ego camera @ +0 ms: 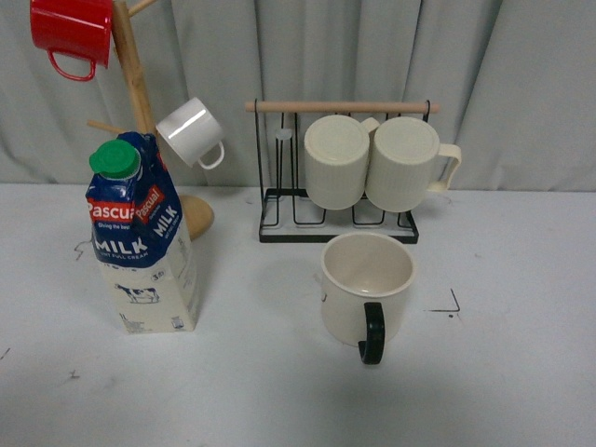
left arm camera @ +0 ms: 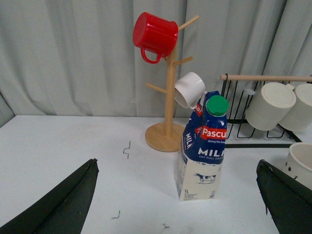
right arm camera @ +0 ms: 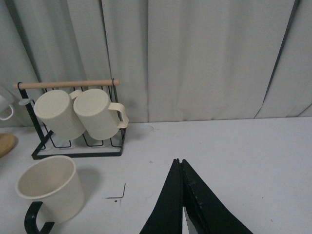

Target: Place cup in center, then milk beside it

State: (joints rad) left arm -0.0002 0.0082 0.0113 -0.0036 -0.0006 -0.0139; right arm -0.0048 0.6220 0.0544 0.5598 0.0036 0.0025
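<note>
The cup (ego camera: 368, 284), a wide cream-white mug with a black handle, stands upright on the white table right of the middle, with its handle toward me. The milk (ego camera: 140, 242), a blue-and-white Pascual carton with a green cap, stands upright at the left. The center (ego camera: 265, 312) is plain tabletop between small black corner marks (ego camera: 453, 303). Neither gripper shows in the front view. In the left wrist view my left gripper (left arm camera: 176, 162) is open and empty, and the milk (left arm camera: 202, 156) stands ahead between its fingers. My right gripper (right arm camera: 179, 161) is shut and empty, apart from the cup (right arm camera: 48, 187).
A wooden mug tree (ego camera: 140, 93) behind the milk carries a red mug (ego camera: 73, 33) and a small glossy white mug (ego camera: 191, 132). A black wire rack (ego camera: 340, 200) behind the cup holds two ribbed cream mugs (ego camera: 372, 163). A grey curtain closes the back.
</note>
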